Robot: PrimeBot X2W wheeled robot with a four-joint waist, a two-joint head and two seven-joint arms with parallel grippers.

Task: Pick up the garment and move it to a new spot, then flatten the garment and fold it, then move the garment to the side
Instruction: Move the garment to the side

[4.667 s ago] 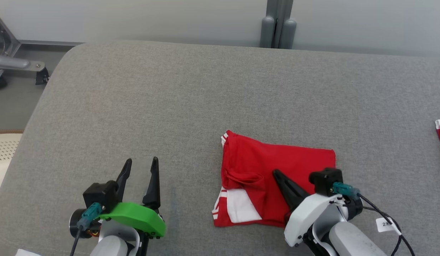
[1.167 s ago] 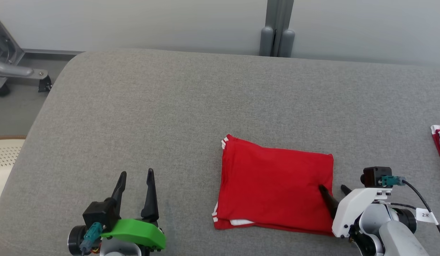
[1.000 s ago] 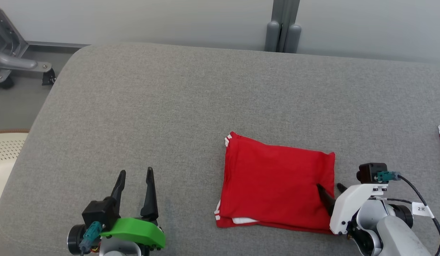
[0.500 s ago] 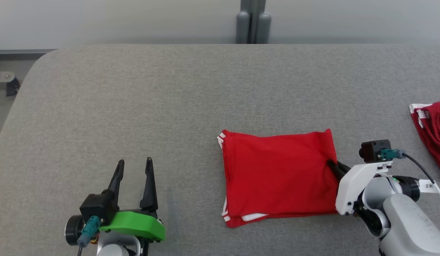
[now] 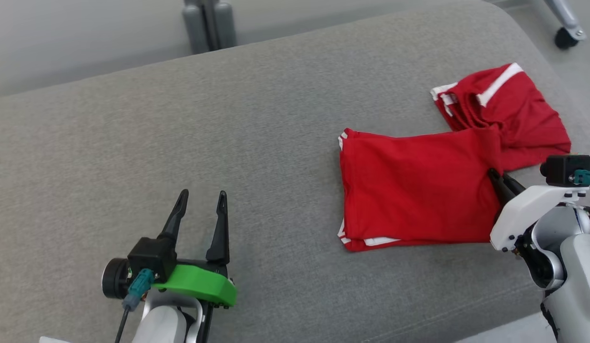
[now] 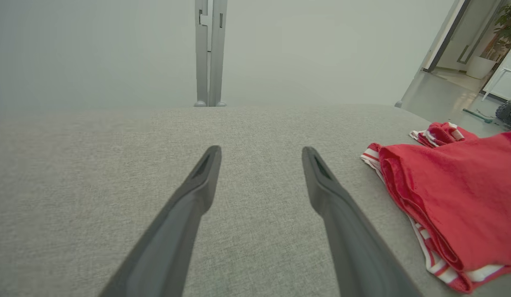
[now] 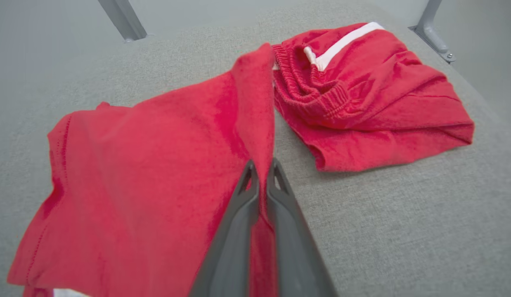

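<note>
Folded red garment (image 5: pixel 414 190) on grey worktop (image 5: pixel 276 119); its right edge clamped in the right hand (image 5: pixel 496 175). The left hand (image 5: pixel 202 194) stands open, near left. A second garment (image 5: pixel 504 109) lies far right.

We are pinching the garment (image 7: pixel 148 165) by its edge in our right gripper (image 7: pixel 261 167), the cloth rising in a ridge ahead of the tips. A second garment (image 7: pixel 375 107) is lying crumpled ahead and right, on the cushion (image 7: pixel 404 231).
</note>
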